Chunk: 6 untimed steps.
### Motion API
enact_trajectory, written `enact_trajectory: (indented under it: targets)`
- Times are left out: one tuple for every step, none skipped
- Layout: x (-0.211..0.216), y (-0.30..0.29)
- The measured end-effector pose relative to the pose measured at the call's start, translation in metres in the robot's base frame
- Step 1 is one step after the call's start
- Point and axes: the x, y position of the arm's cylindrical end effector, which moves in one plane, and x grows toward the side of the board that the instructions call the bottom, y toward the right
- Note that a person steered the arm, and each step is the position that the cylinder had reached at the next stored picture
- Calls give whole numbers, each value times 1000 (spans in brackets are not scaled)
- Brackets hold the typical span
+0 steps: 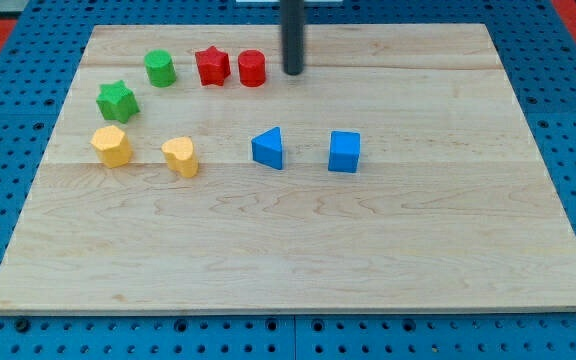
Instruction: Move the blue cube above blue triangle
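The blue cube sits near the board's middle, just to the view's right of the blue triangle. The two are level with each other and apart. My tip is near the view's top, above and between them, a little to the right of the red cylinder. It touches no block.
A red star and a green cylinder lie in the top row left of the red cylinder. A green star, a yellow hexagon and a yellow heart lie at the left. The wooden board rests on a blue pegboard.
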Motion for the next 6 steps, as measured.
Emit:
enact_trajectory:
  targets:
    - [59, 55]
    - [129, 56]
    - [169, 56]
    - [168, 31]
    - [162, 37]
    - [143, 11]
